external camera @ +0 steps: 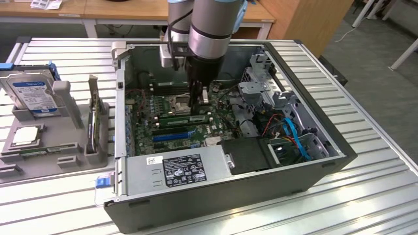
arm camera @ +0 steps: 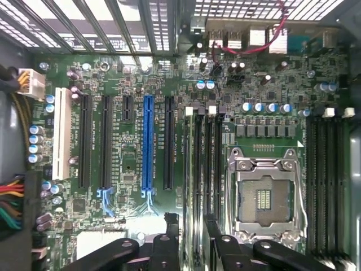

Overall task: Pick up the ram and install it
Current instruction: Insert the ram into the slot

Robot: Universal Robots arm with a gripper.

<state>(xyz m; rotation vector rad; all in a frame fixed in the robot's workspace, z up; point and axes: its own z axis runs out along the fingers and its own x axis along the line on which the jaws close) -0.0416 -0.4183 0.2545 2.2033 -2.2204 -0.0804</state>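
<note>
A long green stick with dark chips, which I take for the ram [external camera: 186,118], stands on edge in a memory slot beside the CPU socket [external camera: 181,102] inside the open computer case [external camera: 216,196]. My gripper [external camera: 197,100] reaches down into the case just above it. In the wrist view the gripper [arm camera: 190,226] is open, and its black fingers [arm camera: 169,240] straddle the row of black memory slots [arm camera: 196,169] without closing on anything. Seen edge-on there, the ram cannot be told from the slots. The empty CPU socket [arm camera: 265,197] lies beside those slots.
A grey fixture [external camera: 39,161] at the exterior view's left holds a hard drive [external camera: 31,95], a silver CPU [external camera: 25,136] and an upright card [external camera: 95,122]. The power supply [external camera: 176,169], drive cage [external camera: 261,83] and blue cables [external camera: 294,137] crowd the case. PCI slots [arm camera: 148,141] run beside the memory slots.
</note>
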